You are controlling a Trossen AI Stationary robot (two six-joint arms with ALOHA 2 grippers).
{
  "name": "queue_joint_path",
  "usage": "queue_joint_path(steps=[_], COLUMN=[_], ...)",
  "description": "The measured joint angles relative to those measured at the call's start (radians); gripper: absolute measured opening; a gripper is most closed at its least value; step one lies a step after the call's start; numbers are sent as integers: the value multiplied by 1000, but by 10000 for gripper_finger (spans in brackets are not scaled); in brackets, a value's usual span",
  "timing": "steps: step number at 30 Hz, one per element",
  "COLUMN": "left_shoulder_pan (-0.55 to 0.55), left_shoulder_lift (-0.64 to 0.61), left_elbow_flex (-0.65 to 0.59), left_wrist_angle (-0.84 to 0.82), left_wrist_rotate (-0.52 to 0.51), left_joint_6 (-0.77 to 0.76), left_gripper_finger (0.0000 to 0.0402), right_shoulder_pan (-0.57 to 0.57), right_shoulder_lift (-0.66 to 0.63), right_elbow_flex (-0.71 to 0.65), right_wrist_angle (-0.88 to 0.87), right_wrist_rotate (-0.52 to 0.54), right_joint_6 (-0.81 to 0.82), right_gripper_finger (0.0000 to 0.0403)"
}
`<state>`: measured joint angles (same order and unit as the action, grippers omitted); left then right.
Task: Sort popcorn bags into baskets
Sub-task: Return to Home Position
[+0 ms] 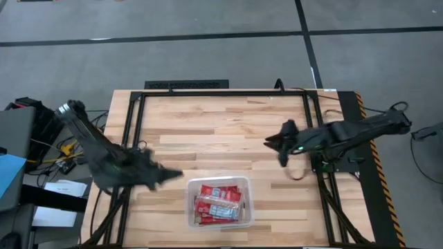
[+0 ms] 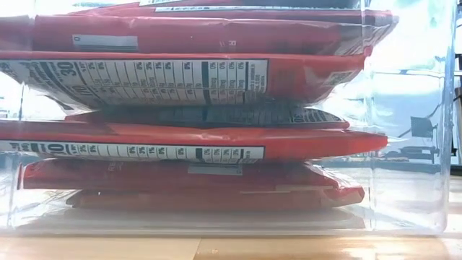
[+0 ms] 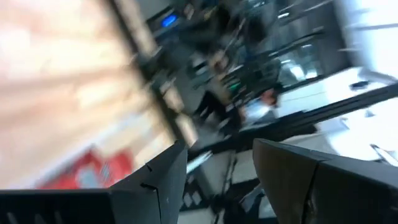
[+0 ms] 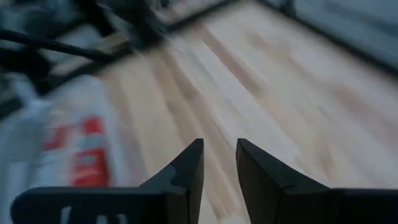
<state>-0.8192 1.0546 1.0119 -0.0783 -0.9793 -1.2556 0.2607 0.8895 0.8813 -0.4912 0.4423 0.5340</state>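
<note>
1 bin (image 1: 248, 185) — at least 5 popcorn bags (image 2: 180, 141) stacked; left gripper (image 1: 176, 178), right gripper (image 1: 274, 144) — released.

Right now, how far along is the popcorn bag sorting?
Looks essentially done: the red popcorn bags are stacked in the clear plastic bin, and the high view shows none loose on the wooden table. Nothing is in hand: the left gripper, beside the bin, and the right gripper, over bare table, are both open and empty. Probably only parking the arms remains.
</note>
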Motion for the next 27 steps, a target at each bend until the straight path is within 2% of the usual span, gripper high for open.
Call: queue_joint_path(steps=[3, 5, 7, 9, 11, 14, 17, 22, 24, 25, 27], left_shoulder_pan=[0, 0, 0, 0, 6, 27, 47, 58, 58, 58, 59], left_shoulder_lift=[-118, -192, -265, -323, -390, -513, -648, -893, -995, -1046, -1047], left_elbow_flex=[1, 2, 1, 1, 1, -17, -90, -328, -448, -509, -606], left_wrist_angle=[102, 102, 82, 80, -4, -163, -185, -33, 28, 47, 139], left_wrist_rotate=[-19, 10, 10, -36, -34, 35, 144, 319, 344, 362, 357], left_joint_6=[290, 529, 723, 796, 905, 885, 871, 974, 1000, 1004, 1018], left_gripper_finger=[171, 171, 171, 171, 171, 171, 171, 171, 171, 171, 171], right_shoulder_pan=[8, 4, 4, 4, 4, -19, -43, -52, -53, -53, -57], right_shoulder_lift=[-81, -126, -177, -222, -281, -411, -567, -863, -884, -880, -869], right_elbow_flex=[76, 125, 165, 191, 196, 168, 101, -92, -169, -176, -202], right_wrist_angle=[-42, -98, -183, -232, -302, -326, -296, -163, -86, -108, -125], right_wrist_rotate=[1, 5, 8, 6, -26, -24, -22, -1, 17, 24, 32], right_joint_6=[-200, -359, -431, -430, -473, -437, -382, -292, -277, -266, -264], right_gripper_finger=[121, 123, 125, 126, 125, 123, 122, 125, 126, 126, 125])
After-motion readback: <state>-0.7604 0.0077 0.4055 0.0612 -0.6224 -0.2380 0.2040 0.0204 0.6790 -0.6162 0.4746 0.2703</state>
